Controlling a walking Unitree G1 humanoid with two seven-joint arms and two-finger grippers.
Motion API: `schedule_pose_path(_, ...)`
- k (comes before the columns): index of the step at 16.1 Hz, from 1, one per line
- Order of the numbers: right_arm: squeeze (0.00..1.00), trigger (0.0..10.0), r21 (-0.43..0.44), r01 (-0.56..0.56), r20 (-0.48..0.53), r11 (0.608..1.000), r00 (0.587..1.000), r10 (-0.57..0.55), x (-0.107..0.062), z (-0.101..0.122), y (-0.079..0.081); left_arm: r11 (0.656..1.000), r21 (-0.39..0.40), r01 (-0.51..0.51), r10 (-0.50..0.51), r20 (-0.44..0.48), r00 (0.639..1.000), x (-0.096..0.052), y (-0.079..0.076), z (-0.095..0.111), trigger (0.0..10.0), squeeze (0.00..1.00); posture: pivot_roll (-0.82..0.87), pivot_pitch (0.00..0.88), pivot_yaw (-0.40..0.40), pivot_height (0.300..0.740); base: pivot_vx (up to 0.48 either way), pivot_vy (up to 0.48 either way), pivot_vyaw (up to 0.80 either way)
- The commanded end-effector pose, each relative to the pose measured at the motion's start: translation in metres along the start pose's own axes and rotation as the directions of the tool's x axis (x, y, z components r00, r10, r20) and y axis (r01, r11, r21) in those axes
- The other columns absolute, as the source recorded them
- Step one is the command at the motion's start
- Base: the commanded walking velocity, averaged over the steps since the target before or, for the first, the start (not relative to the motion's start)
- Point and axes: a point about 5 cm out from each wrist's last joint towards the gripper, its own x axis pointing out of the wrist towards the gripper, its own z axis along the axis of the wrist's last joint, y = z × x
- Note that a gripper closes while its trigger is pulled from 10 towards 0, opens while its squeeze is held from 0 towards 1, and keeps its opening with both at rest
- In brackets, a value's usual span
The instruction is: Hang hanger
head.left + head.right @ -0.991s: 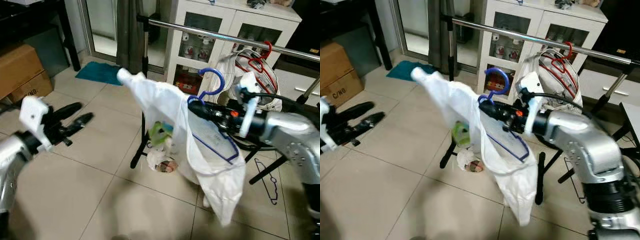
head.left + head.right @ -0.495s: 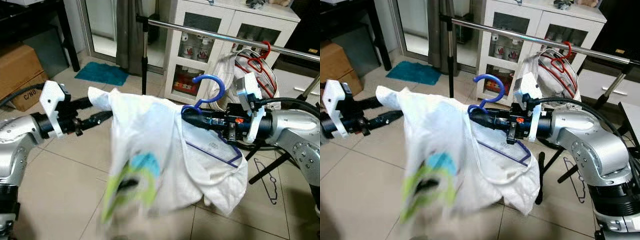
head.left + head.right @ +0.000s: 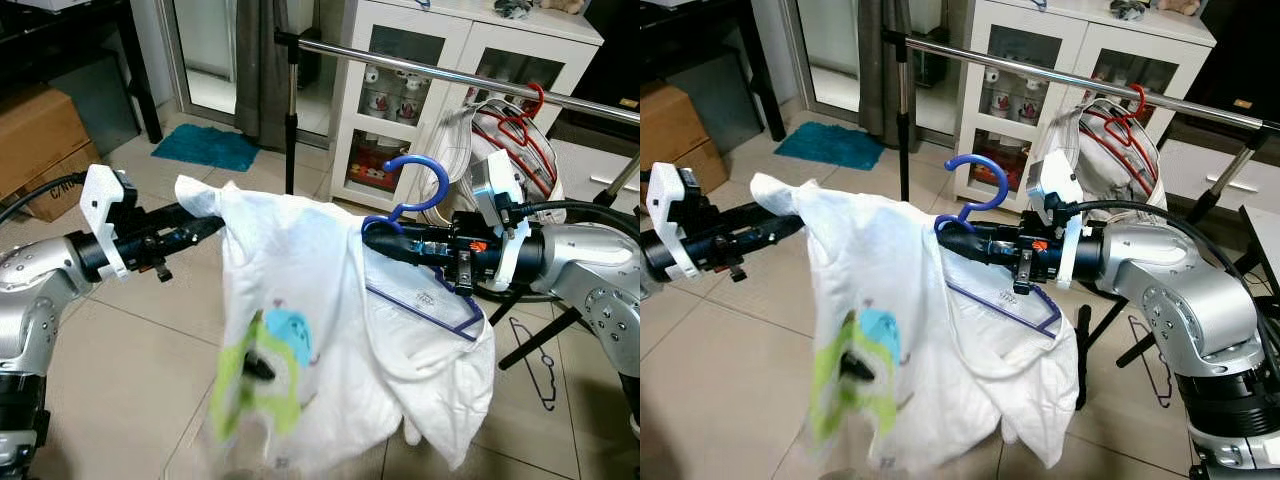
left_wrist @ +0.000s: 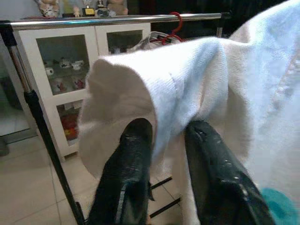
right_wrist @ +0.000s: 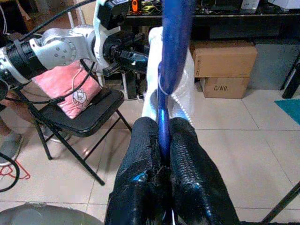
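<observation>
A blue hanger carries a white shirt with a green and blue print. My right gripper is shut on the hanger's neck just below the hook, and the blue neck runs between its fingers. My left gripper reaches in from the left and is still open around the shirt's sleeve. A fold of white cloth sits between its fingers. The shirt hangs spread between both arms, below and in front of the metal rail.
Red hangers with a white garment hang on the rail's right part. A white glass-door cabinet stands behind it. A cardboard box, a teal mat and a black hanger lie on the tiled floor.
My left gripper moved right from the open floor and reached the shirt's sleeve. The shirt, first bunched on the hanger, now hangs spread out between both arms.
</observation>
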Motion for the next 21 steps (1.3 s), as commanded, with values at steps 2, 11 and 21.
schedule_pose_path(2, 0.0, 10.0, -0.032, -0.008, 0.017, 0.999, 1.0, 0.008, -0.001, 0.005, 0.001, 1.0, -0.015, -0.009, 0.009, 0.003, 1.0, -0.003, -0.003, 0.0, 0.0, 0.0, 0.11, 0.0, -0.055, 0.74, 0.0, 0.0, 0.0)
schedule_pose_path(11, 0.0, 10.0, -0.035, -0.004, 0.023, 0.999, 1.0, 0.004, 0.0, 0.004, 0.0, 0.998, -0.043, -0.048, 0.049, 0.014, 0.999, -0.011, -0.002, -0.002, 0.0, 0.0, 0.12, 0.0, -0.057, 0.74, 0.0, 0.0, 0.0)
schedule_pose_path(21, 0.0, 10.0, -0.023, 0.076, -0.001, 0.997, 0.997, -0.076, -0.004, -0.002, -0.006, 0.884, -0.083, -0.46, 0.467, 0.175, 0.867, -0.042, 0.036, 0.007, 0.0, 0.0, 0.11, 0.0, -0.046, 0.74, 0.0, 0.0, 0.0)
